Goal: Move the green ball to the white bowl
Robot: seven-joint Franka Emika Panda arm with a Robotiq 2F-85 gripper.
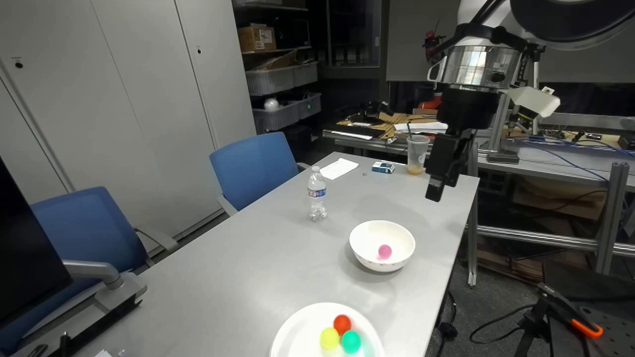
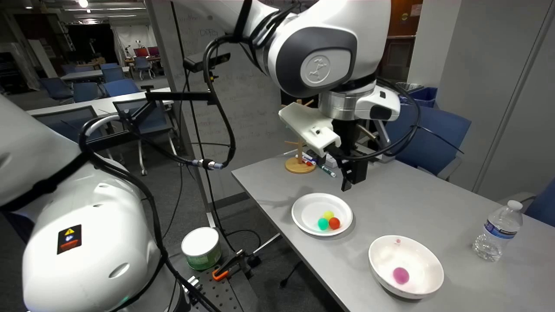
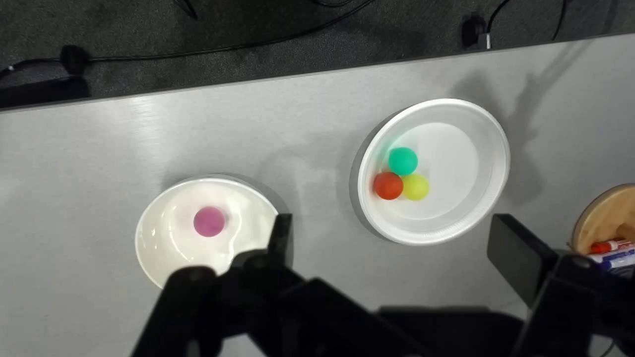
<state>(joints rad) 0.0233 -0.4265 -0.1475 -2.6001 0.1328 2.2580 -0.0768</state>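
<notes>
1. Gripper [image 3: 392, 243], nearest in the wrist view: fingers [image 3: 518, 260] wide apart, holding nothing.
2. Beyond the fingertips, well apart, the green ball [image 3: 403, 161] rests on the white plate [image 3: 449, 171].
3. White bowl [image 3: 166, 233], partly hidden by one finger, holds only a pink ball [image 3: 209, 221].
4. Grasp, carry, release: apparently all left.

Arm [image 2: 91, 255]: white and thick, filling much of the lower left in an exterior view.
Wrist [image 2: 318, 67]: top centre of that frame, above a silver collar [image 2: 336, 104].
Gripper [image 3: 401, 249]: black, pointing downward in both exterior views, jaws spread wide.
Fingers [image 3: 518, 258]: well apart in the wrist view, one left of centre, one lower right.
</notes>
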